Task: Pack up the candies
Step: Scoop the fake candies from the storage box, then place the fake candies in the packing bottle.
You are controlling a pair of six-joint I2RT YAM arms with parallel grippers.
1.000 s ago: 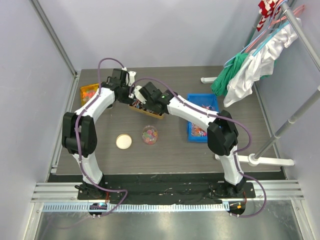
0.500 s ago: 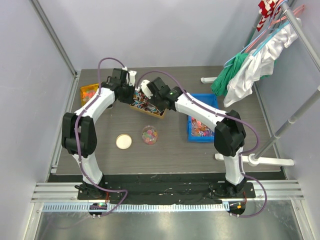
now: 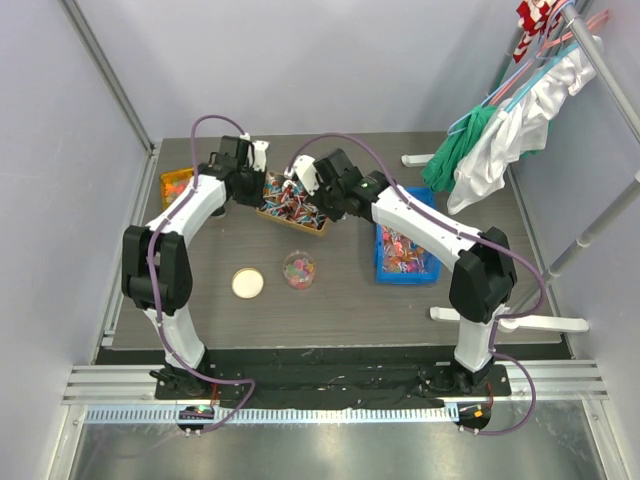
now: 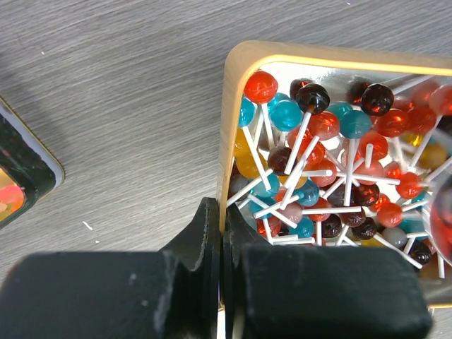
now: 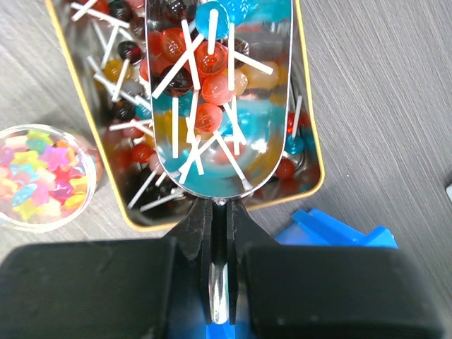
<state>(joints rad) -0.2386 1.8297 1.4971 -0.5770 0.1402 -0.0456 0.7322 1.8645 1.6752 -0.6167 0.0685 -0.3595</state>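
A gold tin (image 3: 318,228) full of red, blue and dark lollipops (image 4: 332,162) sits at the middle back of the table. My left gripper (image 4: 223,233) is shut on the tin's left wall (image 4: 233,85). My right gripper (image 5: 220,212) is shut on the handle of a metal scoop (image 5: 219,106), which is loaded with lollipops and held over the tin (image 5: 311,127). A small clear jar (image 3: 299,269) of star-shaped coloured candies (image 5: 32,176) stands in front of the tin, with its cream lid (image 3: 247,283) lying to its left.
A blue bin (image 3: 430,205) of red, blue and white wrapped candies lies right of the tin, and its edge shows in the right wrist view (image 5: 332,229). An orange tin (image 3: 177,183) of gummy pieces sits at the back left. A clothes rack with hanging garments (image 3: 500,140) stands at the far right.
My right wrist has swung back and to the right, uncovering most of the gold tin, with the scoop still over it. My left gripper has kept its hold on the tin.
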